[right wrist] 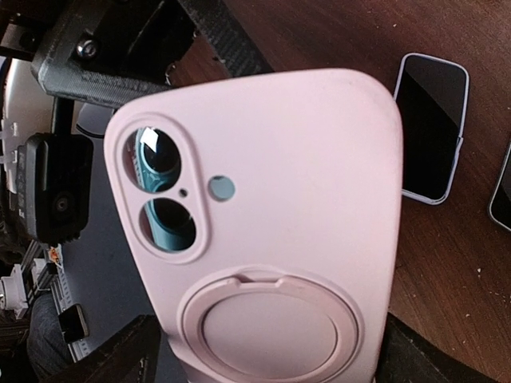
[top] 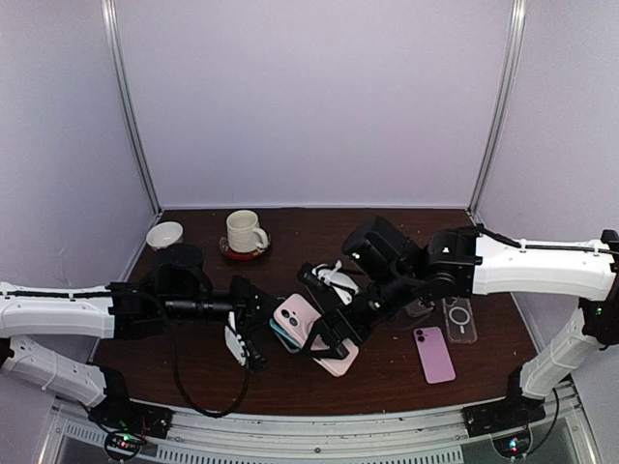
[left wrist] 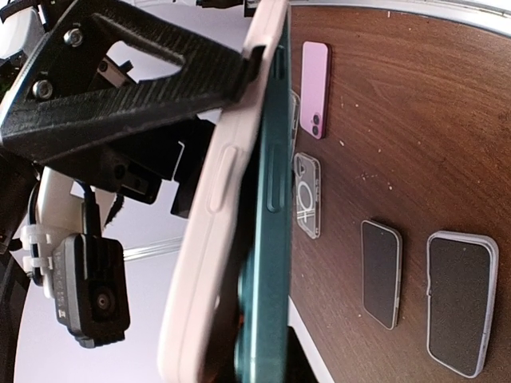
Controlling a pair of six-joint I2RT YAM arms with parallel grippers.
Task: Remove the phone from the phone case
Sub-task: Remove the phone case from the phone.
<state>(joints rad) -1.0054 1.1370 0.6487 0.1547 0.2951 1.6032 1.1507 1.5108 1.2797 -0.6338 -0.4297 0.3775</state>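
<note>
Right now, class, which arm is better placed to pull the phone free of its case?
Left, likely: the left hand sits at the exposed edge of the teal phone, while the right hand is closing on the pink case.

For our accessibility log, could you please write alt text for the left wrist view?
Edge-on and close, a teal phone sits partly out of a pale pink silicone case, whose upper end a black gripper finger touches. Beyond, on the brown wooden table, lie a purple phone, a clear case and two dark-screened phones.

The phone case (right wrist: 303, 199) is pale pink, the phone (left wrist: 271, 239) teal, the table (left wrist: 415, 120) brown.
</note>
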